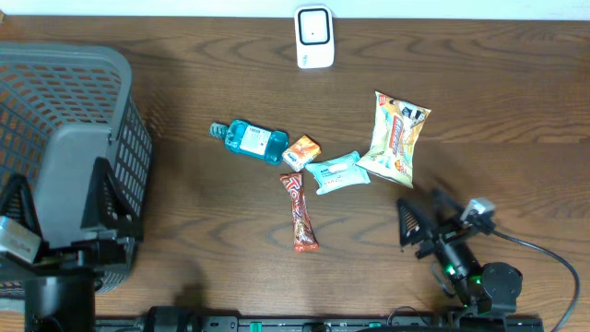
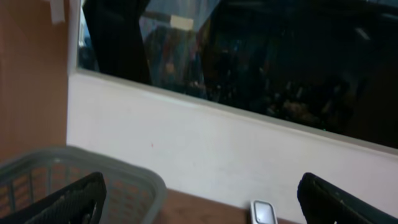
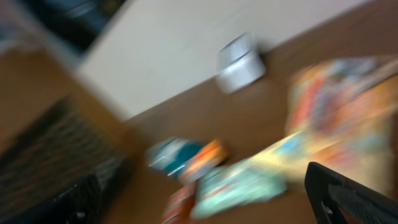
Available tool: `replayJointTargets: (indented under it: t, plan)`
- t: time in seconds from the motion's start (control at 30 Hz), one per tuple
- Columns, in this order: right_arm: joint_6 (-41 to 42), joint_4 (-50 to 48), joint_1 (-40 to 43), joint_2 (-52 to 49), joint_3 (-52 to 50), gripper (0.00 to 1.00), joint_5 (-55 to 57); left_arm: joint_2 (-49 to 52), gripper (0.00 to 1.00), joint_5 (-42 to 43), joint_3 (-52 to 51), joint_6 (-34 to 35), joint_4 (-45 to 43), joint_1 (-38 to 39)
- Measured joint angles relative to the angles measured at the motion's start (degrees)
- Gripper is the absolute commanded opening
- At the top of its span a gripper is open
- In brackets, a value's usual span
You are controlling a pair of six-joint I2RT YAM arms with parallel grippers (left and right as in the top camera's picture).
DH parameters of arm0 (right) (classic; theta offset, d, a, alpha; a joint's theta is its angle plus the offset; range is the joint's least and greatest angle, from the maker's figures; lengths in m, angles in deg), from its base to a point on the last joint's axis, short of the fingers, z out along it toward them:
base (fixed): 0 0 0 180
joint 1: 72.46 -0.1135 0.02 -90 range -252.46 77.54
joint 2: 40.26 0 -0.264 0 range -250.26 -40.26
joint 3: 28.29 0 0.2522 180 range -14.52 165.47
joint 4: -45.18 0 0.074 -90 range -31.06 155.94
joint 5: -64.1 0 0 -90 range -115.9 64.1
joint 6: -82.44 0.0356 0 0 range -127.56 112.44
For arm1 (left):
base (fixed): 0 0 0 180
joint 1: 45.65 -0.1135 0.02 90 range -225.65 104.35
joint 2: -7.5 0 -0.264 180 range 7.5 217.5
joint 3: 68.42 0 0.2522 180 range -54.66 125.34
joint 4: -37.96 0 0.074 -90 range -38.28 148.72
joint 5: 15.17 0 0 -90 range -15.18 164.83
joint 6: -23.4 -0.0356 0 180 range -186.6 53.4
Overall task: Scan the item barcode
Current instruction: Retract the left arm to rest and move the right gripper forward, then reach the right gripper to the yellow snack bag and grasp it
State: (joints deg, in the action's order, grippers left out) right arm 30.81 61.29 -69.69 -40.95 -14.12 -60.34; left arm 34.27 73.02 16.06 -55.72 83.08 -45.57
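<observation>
The white barcode scanner (image 1: 313, 37) stands at the table's far edge and also shows in both wrist views: scanner (image 2: 263, 213), scanner (image 3: 239, 62). Mid-table lie a blue bottle (image 1: 251, 140), a small orange box (image 1: 301, 151), a teal packet (image 1: 337, 172), a snack bag (image 1: 396, 138) and a red candy bar (image 1: 300, 212). No barcode can be made out. My right gripper (image 1: 426, 214) is open, near-right of the items, holding nothing; its view is blurred, with the teal packet (image 3: 242, 186) ahead of the gripper (image 3: 205, 199). My left gripper (image 1: 63, 198) is open over the basket and holds nothing.
A grey plastic basket (image 1: 55, 74) fills the left side of the table, its rim (image 2: 124, 174) low in the left wrist view. A white wall and a dark window rise behind the table. A cable trails from the right arm at the near right edge.
</observation>
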Motion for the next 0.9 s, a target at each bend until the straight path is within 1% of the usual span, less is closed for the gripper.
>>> replayJointTargets:
  t: [0.07, 0.2, 0.33, 0.37, 0.43, 0.57, 0.7, 0.8, 0.9]
  plan:
    - [4.07, 0.13, 0.00, 0.00, 0.00, 0.99, -7.93, -0.55, 0.98, 2.89, -0.04, 1.53, 1.01, -1.88]
    - [9.88, 0.15, 0.00, 0.00, 0.00, 0.99, -20.87, -1.22, 0.98, 7.63, -0.04, 3.96, 1.22, -2.56]
    - [11.41, 0.09, 0.00, 0.00, 0.00, 0.99, -23.39, -2.32, 0.98, 9.53, -0.11, 4.70, 1.36, -2.62]
    - [11.54, 0.09, 0.00, 0.00, 0.00, 0.98, -23.69, -2.86, 0.98, 9.90, -0.13, 4.92, 1.44, -2.62]
    - [11.85, 0.04, 0.00, 0.00, 0.00, 0.95, -23.87, -4.33, 0.98, 10.36, -0.22, 5.70, 1.64, -2.62]
    - [12.13, 0.42, 0.00, 0.00, 0.02, 0.95, -22.40, -7.98, 0.98, 10.73, -0.37, 7.17, 1.70, -2.91]
    - [11.17, 5.70, 0.00, -1.79, 2.08, 0.94, -17.73, -10.32, 0.98, 10.73, -0.61, 7.58, 1.79, -2.99]
    - [7.19, 12.85, 0.00, -7.13, 7.45, 0.94, -12.44, -10.69, 0.98, 10.73, -1.05, 7.82, 1.88, -2.99]
    - [2.03, 17.66, 0.00, -15.63, 16.33, 0.93, -6.93, -10.69, 0.98, 10.73, -1.86, 8.04, 1.90, -2.99]
